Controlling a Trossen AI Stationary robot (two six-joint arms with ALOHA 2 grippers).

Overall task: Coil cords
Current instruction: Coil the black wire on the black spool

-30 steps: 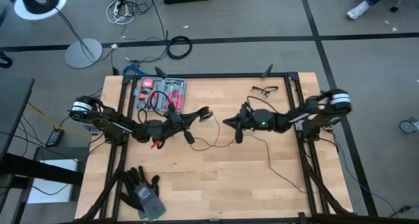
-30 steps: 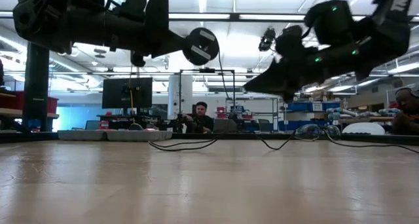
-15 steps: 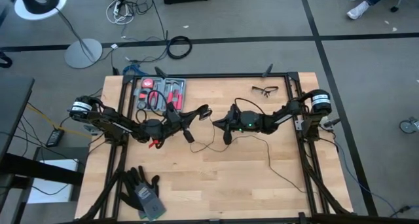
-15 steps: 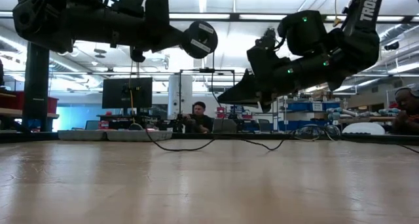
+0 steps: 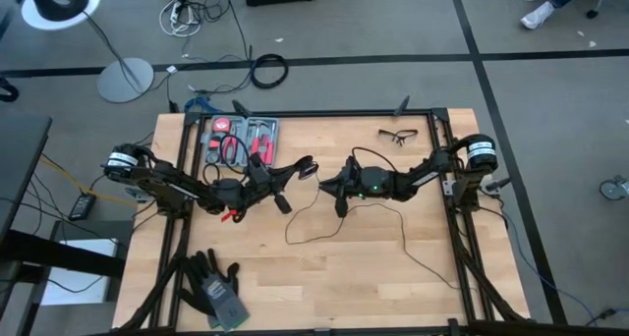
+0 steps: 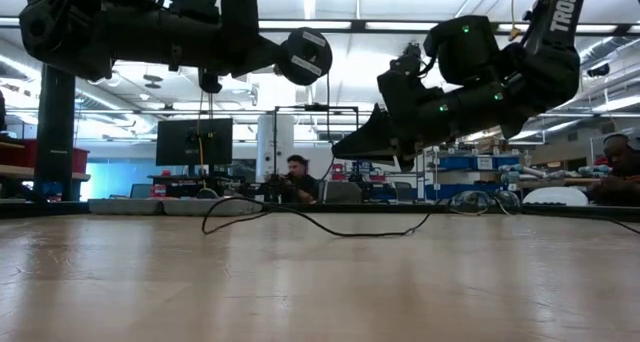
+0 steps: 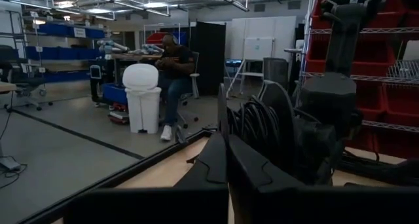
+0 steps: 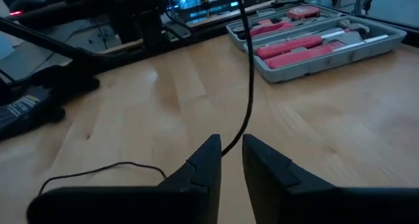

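Frame centre | right end effector (image 5: pixel 324 184) fingers slightly parted around cord (image 5: pixel 313 211), which trails lower right | left end effector (image 5: pixel 289 170) closed, puck (image 6: pixel 304 56) at its tip

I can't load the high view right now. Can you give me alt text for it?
Seen from above, the left gripper and right gripper meet nose to nose over the middle of the wooden table, with the thin black cord drooping in a loop onto the wood below them and trailing off toward the right. A tool tray, glasses and black gloves lie around.
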